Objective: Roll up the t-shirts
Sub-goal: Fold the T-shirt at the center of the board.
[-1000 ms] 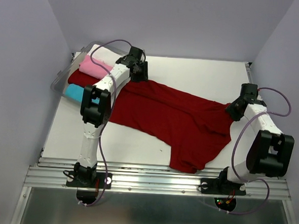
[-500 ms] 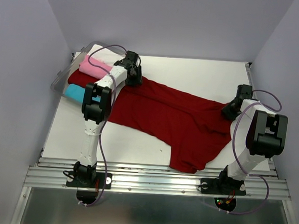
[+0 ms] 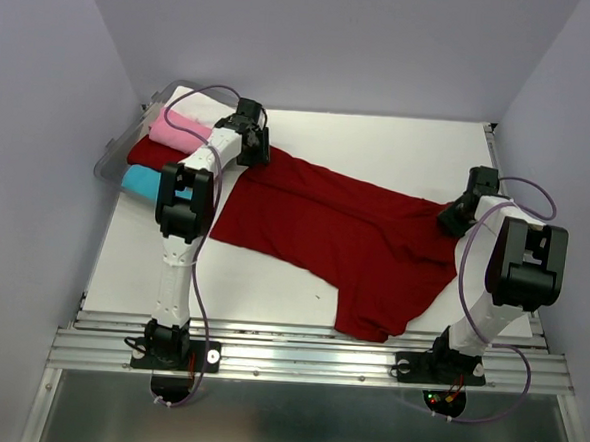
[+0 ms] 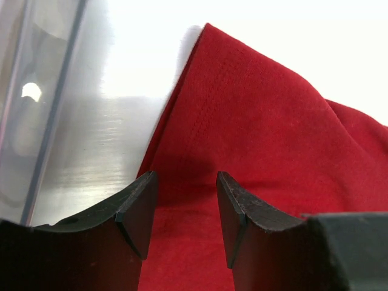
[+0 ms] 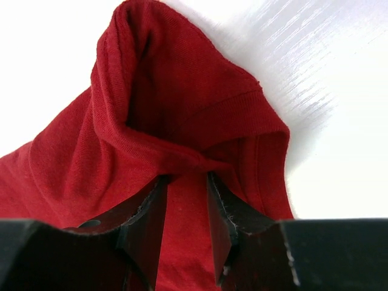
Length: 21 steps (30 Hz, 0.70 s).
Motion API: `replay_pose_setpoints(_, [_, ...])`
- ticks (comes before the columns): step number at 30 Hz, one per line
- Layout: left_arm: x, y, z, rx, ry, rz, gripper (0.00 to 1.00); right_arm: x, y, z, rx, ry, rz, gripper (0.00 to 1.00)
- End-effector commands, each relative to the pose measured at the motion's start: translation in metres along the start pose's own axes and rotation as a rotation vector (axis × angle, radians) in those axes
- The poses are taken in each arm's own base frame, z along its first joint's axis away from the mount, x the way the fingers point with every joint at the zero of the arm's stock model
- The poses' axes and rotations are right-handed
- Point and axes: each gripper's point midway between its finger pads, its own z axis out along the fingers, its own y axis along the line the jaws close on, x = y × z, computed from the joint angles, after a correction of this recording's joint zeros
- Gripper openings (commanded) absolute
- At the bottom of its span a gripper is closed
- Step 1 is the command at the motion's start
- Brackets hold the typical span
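A large dark red t-shirt (image 3: pixel 344 234) lies spread and crumpled across the white table. My left gripper (image 3: pixel 252 143) is at its far-left corner, beside the bin. In the left wrist view that gripper (image 4: pixel 185 182) is open, fingers straddling flat red cloth (image 4: pixel 260 127). My right gripper (image 3: pixel 453 219) is down on the shirt's right edge. In the right wrist view it (image 5: pixel 188 179) stands open with a narrow gap, and a bunched fold of the shirt (image 5: pixel 170 103) gathers at its fingertips. Rolled pink (image 3: pixel 175 132), white (image 3: pixel 204 110), dark red (image 3: pixel 154 154) and cyan (image 3: pixel 139 179) t-shirts lie in the bin.
The clear plastic bin (image 3: pixel 113 160) stands at the table's far left, against the left wall; its wall (image 4: pixel 42 121) shows beside my left fingers. Pale walls close in the table on three sides. A metal rail (image 3: pixel 307 347) runs along the near edge.
My left gripper slid left along the shirt's corner toward the bin, which shifted slightly left. My right arm dropped onto the shirt's right edge, closed a little, then held still.
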Motion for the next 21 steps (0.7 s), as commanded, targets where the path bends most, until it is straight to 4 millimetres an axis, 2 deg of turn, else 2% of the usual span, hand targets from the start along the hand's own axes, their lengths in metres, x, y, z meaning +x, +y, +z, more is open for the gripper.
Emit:
replay_pose_setpoints(1, [-0.030, 0.022, -0.037, -0.015, -0.068, 0.020, 0.55, -0.012, -0.006, 0.006, 0.018, -0.031, -0.003, 0.38])
replay_pose_setpoints(6, [-0.033, -0.004, -0.048, 0.068, -0.083, 0.043, 0.55, -0.016, -0.004, 0.003, 0.013, -0.042, -0.003, 0.38])
replay_pose_setpoints(9, [-0.032, -0.017, -0.051, 0.107, -0.087, 0.048, 0.55, -0.019, -0.013, 0.003, 0.032, -0.051, 0.008, 0.39])
replay_pose_setpoints(16, [-0.022, -0.024, -0.039, 0.120, -0.059, 0.036, 0.55, -0.009, -0.037, 0.008, 0.090, -0.034, 0.020, 0.39])
replay_pose_setpoints(21, [-0.028, -0.032, -0.044, 0.129, -0.078, 0.041, 0.55, -0.019, -0.049, 0.008, 0.131, -0.072, 0.029, 0.39])
